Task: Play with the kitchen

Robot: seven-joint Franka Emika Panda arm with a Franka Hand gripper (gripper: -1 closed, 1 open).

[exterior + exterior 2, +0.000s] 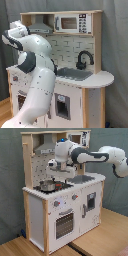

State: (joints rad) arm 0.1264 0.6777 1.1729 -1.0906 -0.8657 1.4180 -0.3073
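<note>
The toy kitchen (60, 213) of pale wood and white panels stands in both exterior views. In the second exterior view my white arm reaches in from the right. My gripper (56, 173) hangs over the hob (59, 187), just right of a small metal pot (48, 186) and under the grey hood (46, 148). In the first exterior view my arm (37, 75) covers the kitchen's left half and hides the gripper. The sink (75, 75) and the black tap (84, 59) show to its right. The oven door (64, 223) is closed, with knobs (56, 204) above it.
A toy microwave (72, 22) sits in the upper shelf. A small door (90, 203) is on the front below the sink. The kitchen stands on a wooden table (100, 240) before a grey-green curtain (10, 178).
</note>
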